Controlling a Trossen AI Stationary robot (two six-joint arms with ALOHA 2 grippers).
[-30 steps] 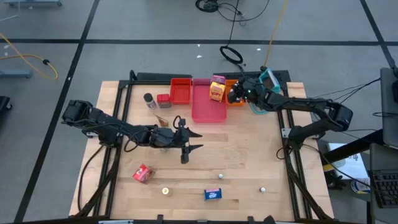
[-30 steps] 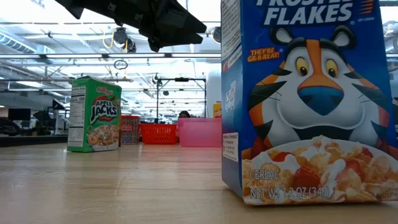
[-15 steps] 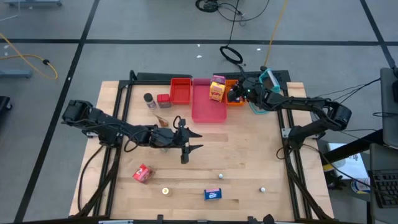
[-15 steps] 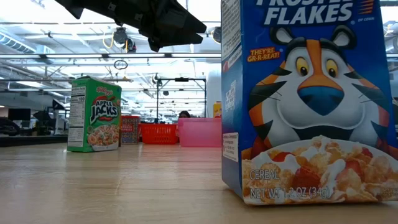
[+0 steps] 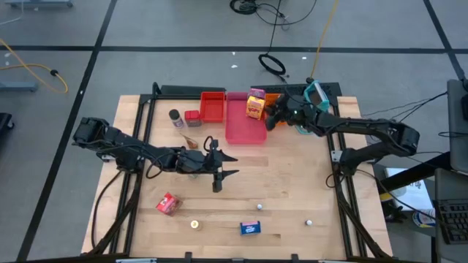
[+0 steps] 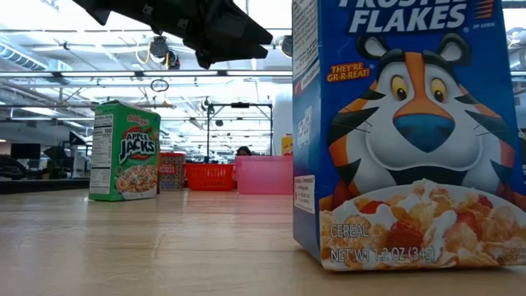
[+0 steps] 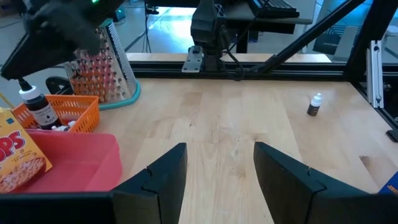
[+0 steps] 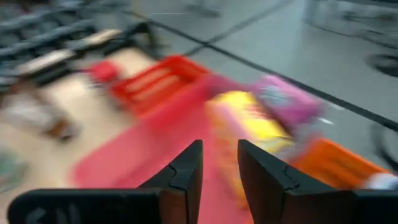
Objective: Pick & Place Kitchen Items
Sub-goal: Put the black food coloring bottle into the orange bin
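High view shows a pale, planked wooden worktop [image 5: 292,183] framed by dark rails, with glossy plastic trays along its far edge: a small red tray [image 5: 213,107], a long pink tray [image 5: 241,128] and an orange slatted basket [image 5: 278,117]. A yellow cardboard snack box [image 5: 255,107] stands in the pink tray with what looks like a pink pouch [image 8: 283,102] just behind it, though the right wrist view is smeared. The right gripper [image 5: 270,115] hangs at the pink tray's far corner, just beside the yellow box, its matte dark fingers [image 8: 183,171] parted and empty. The left gripper [image 5: 228,166] rests mid-worktop, released, fingers [image 7: 166,171] spread over bare wood, well apart from the trays. Nearer the front lie a red box [image 5: 167,204], a blue cereal box [image 5: 251,228] and small white pieces [image 5: 259,207]. A green cereal box [image 6: 125,150] stands upright farther back in the low view.
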